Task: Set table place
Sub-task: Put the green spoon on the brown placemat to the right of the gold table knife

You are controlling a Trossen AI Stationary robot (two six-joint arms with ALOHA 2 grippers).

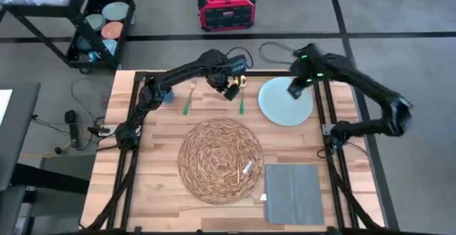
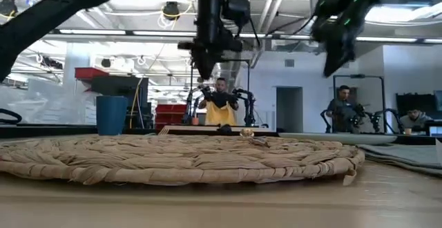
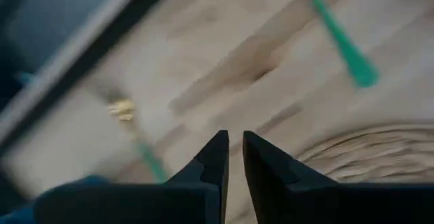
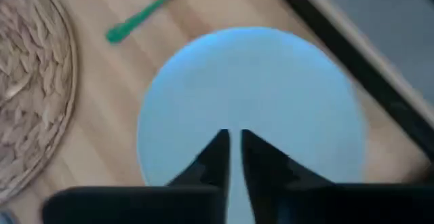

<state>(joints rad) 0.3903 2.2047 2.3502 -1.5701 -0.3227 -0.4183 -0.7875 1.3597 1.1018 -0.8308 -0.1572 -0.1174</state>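
The step in hand looks like fetching pieces toward the mat, so each arm should come straight down over its target and part its fingers only just before contact.

At the far left of the tabletop [image 1: 142,149], light planks in a black frame, stands a small dark blue cup [image 1: 168,97], with a slim green-handled utensil [image 1: 189,98] beside it. The left hand [image 1: 229,90] hovers over the far middle, fingers nearly together and holding nothing; a second green-handled utensil [image 1: 241,101] lies just by it, thin and flat, so a low pinch on the handle would serve. The round woven straw mat [image 1: 219,159], coarse and coiled, lies bare at centre, perhaps with a small tag on it. The right hand [image 1: 296,90] hangs above the smooth pale blue plate [image 1: 281,107], fingers close together, empty; the rim is the place to grip. A flat grey square napkin [image 1: 292,192] lies near right.
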